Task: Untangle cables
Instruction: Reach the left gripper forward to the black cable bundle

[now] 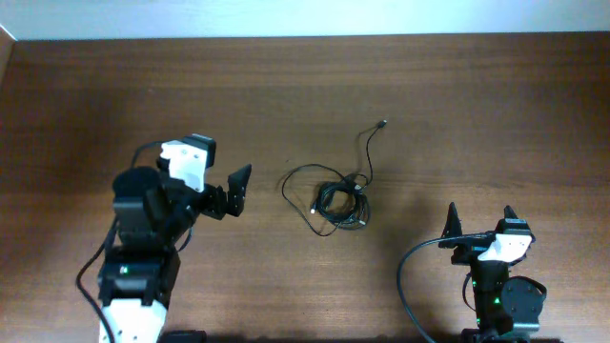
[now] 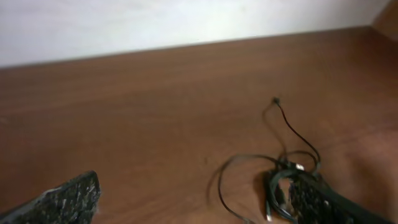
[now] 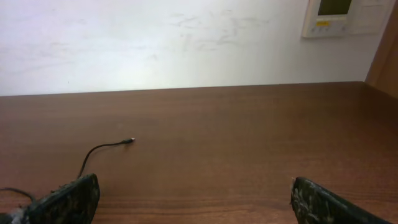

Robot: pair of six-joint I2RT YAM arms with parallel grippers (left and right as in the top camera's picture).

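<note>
The cables (image 1: 340, 203) lie as a small black knot at the middle of the table. One loose loop (image 1: 297, 183) spreads to the knot's left, and a single strand runs up to a plug end (image 1: 382, 123). My left gripper (image 1: 236, 189) hovers open left of the loop and holds nothing. In the left wrist view the cables (image 2: 280, 177) sit just ahead of my right-hand finger (image 2: 323, 205), which hides part of the knot. My right gripper (image 1: 479, 217) stands open near the front right, apart from the knot. In the right wrist view only a strand of the cables (image 3: 93, 151) shows.
The brown wooden table (image 1: 477, 95) ends at a pale wall at the back. A wall panel (image 3: 342, 15) hangs high on that wall in the right wrist view. Thick black cables of the arms (image 1: 410, 286) loop by both bases.
</note>
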